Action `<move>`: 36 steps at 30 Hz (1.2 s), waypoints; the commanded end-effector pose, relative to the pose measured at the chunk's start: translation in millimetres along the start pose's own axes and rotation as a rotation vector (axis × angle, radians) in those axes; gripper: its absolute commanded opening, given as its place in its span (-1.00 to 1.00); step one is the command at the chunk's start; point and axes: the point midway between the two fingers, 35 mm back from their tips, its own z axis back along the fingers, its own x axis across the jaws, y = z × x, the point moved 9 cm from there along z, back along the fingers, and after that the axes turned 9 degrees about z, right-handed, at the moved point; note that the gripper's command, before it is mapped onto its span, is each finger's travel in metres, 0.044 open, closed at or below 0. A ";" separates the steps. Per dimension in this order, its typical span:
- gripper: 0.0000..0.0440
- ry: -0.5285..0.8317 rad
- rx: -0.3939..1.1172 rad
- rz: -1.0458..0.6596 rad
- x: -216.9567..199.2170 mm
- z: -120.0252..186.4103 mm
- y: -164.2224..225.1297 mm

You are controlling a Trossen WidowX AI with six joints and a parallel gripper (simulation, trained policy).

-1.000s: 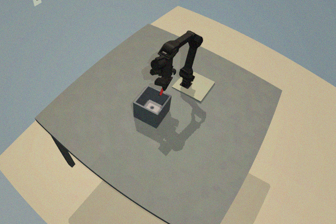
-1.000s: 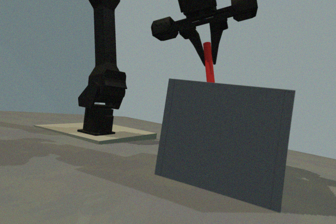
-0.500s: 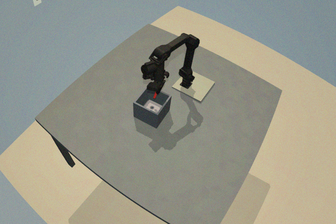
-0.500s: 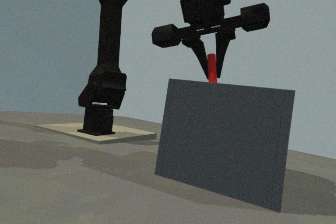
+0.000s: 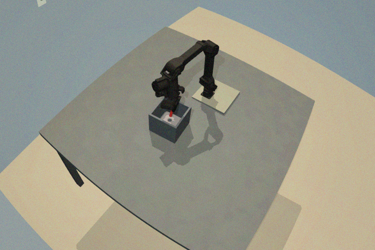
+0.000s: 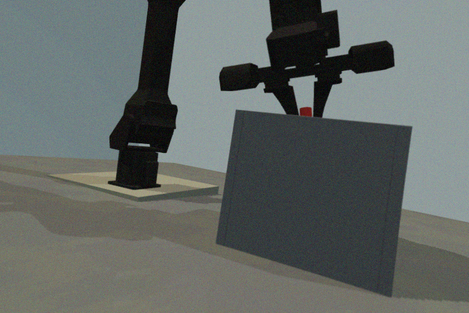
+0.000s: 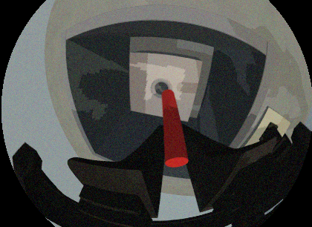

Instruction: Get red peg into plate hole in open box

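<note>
Pincer [image 5: 171,109] [image 6: 306,115] [image 7: 171,129] shut on the red peg [image 5: 170,113] [image 6: 305,112] [image 7: 175,135] (its lower end jutting out).

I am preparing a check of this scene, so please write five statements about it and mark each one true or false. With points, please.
1. The gripper [image 5: 170,110] [image 6: 306,115] [image 7: 171,129] is closed on the red peg [image 5: 170,113] [image 6: 305,112] [image 7: 174,130]. True.
2. The peg is already fully in the hole [image 5: 169,120] [image 7: 162,87]. False: it is held, with the hole mostly uncovered.
3. The box [image 5: 162,125] [image 6: 312,195] [image 7: 93,133] has a lid on. False: its top is open.
4. The arm's base stands on a pale board [image 5: 225,101] [image 6: 181,180] [image 7: 273,120]. True.
5. The peg is blue. False: it is red.
</note>
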 end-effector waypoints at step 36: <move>-0.44 -0.059 0.133 0.091 17.9 -28.9 -28.5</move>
